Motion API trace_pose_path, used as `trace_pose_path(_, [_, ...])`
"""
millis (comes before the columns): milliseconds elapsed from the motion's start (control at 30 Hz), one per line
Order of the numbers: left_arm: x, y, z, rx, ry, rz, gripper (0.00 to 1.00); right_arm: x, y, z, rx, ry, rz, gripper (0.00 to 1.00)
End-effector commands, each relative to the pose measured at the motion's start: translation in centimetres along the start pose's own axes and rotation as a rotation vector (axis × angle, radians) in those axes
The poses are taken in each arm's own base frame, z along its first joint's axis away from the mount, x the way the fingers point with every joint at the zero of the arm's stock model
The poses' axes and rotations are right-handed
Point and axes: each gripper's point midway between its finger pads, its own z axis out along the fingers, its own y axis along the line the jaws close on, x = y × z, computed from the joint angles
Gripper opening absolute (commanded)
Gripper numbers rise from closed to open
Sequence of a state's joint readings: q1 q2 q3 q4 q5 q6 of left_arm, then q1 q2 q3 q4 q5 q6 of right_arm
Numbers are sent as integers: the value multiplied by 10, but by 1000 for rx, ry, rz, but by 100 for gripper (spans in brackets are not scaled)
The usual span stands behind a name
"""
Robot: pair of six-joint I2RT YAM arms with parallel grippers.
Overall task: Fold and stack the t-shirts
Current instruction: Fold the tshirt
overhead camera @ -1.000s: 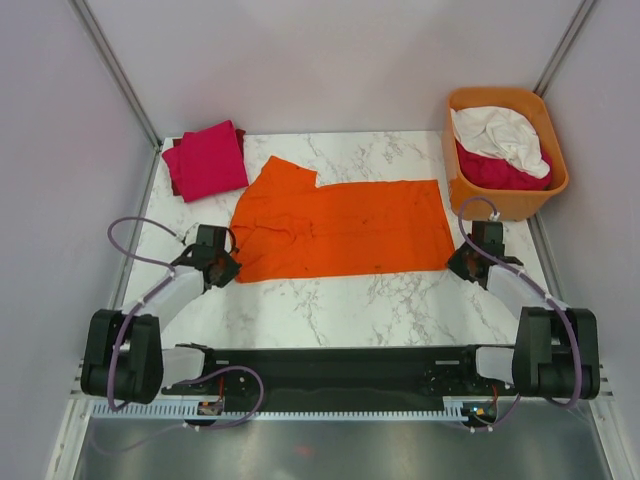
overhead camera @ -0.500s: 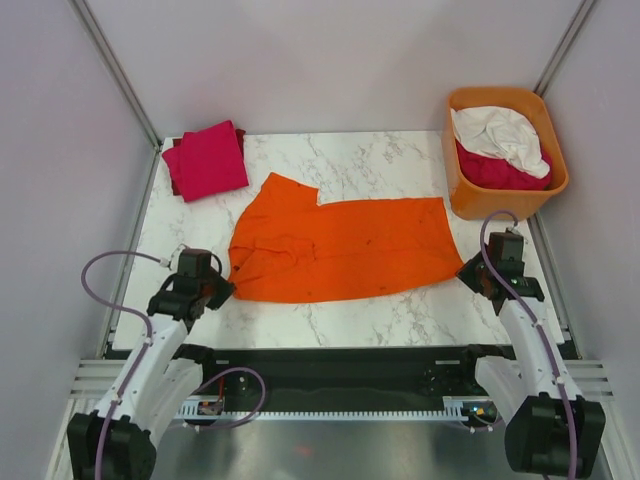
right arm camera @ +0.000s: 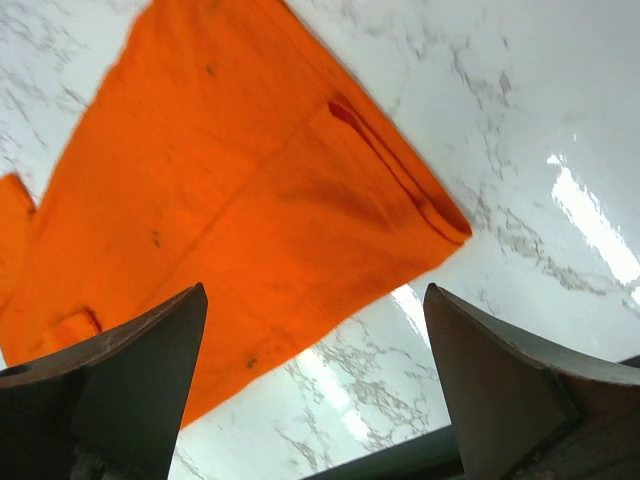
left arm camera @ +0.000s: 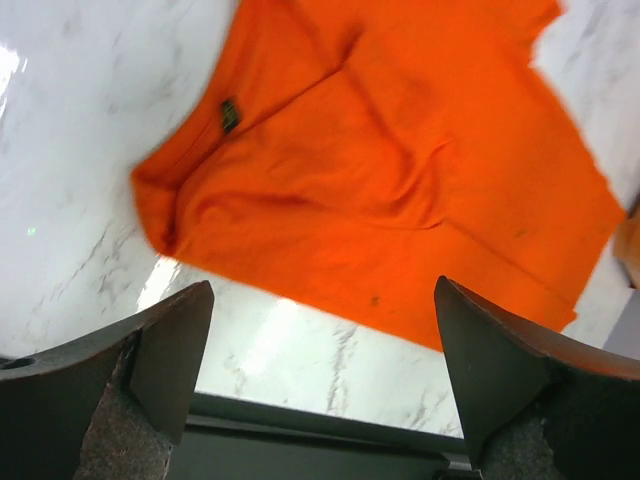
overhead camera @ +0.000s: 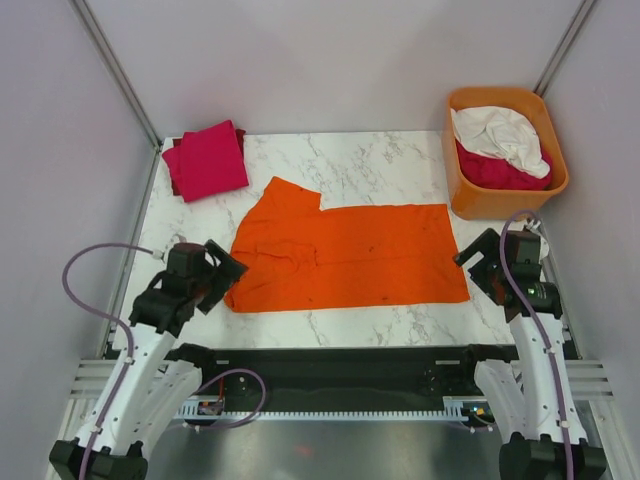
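Top external view: orange t-shirt lies flat mid-desk, seemingly halved lengthwise, likely spread for the next fold. Left fingers and right fingers flank its ends, released, grasping nothing.

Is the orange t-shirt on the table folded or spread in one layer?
Folded: the orange t-shirt shows two layers at its corner in the right wrist view, and only one sleeve sticks out.
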State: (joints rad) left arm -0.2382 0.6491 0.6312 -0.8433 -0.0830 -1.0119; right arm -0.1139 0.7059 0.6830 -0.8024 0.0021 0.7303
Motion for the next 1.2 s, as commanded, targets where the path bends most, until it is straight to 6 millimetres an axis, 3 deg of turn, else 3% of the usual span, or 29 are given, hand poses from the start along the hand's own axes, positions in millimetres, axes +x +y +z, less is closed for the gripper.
trace_pose_path(0, [-48, -44, -12, 70, -138, 155, 98, -48, 27, -16, -39, -134, -34, 98])
trace_pose_path(33, [-67, -79, -14, 161, -188, 189, 97, -61, 51, -19, -132, -164, -52, 98])
trace_pose_path(67, [-74, -93, -9, 187, -192, 274, 96, -62, 60, -12, -162, -142, -67, 98])
trace_pose_path(100, [-72, -105, 20, 168, -133, 324, 95, -65, 69, -9, -195, -139, -76, 98])
trace_pose_path(133, [-94, -139, 19, 238, -199, 354, 95, -70, 86, -8, -261, -139, -84, 98])
trace_pose_path(167, [-102, -152, 34, 243, -212, 445, 95, -68, 92, 3, -279, -105, -93, 98])
trace_pose_path(200, [-106, -153, 69, 181, -184, 492, 95, -67, 100, 7, -310, -88, -106, 98])
trace_pose_path(233, [-130, -181, 76, 201, -228, 526, 96, -72, 107, 10, -325, -85, -113, 98])
trace_pose_path(267, [-144, -193, 90, 210, -225, 557, 96, -66, 109, 19, -324, -48, -128, 98])
trace_pose_path(300, [-129, -196, 134, 246, -72, 557, 93, -67, 113, 21, -334, -43, -149, 98])
trace_pose_path(333, [-164, -220, 134, 292, -118, 519, 93, -67, 114, 23, -335, -42, -174, 98])
trace_pose_path(400, [-173, -237, 161, 329, -88, 513, 93, -65, 114, 28, -331, -24, -190, 98])
trace_pose_path(433, [-185, -249, 185, 334, -89, 519, 93, -64, 115, 29, -334, -18, -193, 98])
trace_pose_path(500, [-183, -252, 212, 339, -38, 561, 95, -61, 117, 29, -344, -8, -198, 98])
trace_pose_path(533, [-188, -255, 236, 318, -31, 567, 96, -60, 117, 28, -347, -6, -202, 98])
trace_pose_path(600, [-186, -246, 256, 295, 20, 565, 100, -57, 118, 26, -356, -2, -209, 98])
trace_pose_path(633, [-183, -241, 276, 291, 48, 554, 100, -57, 118, 26, -355, -5, -210, 98])
trace_pose_path(767, [-162, -234, 304, 316, 139, 520, 100, -58, 115, 30, -339, -13, -214, 98])
trace_pose_path(967, [-139, -208, 322, 263, 212, 493, 97, -59, 116, 37, -328, 2, -214, 98])
trace_pose_path(1167, [-123, -208, 324, 291, 276, 477, 86, -58, 117, 45, -320, 24, -206, 98])
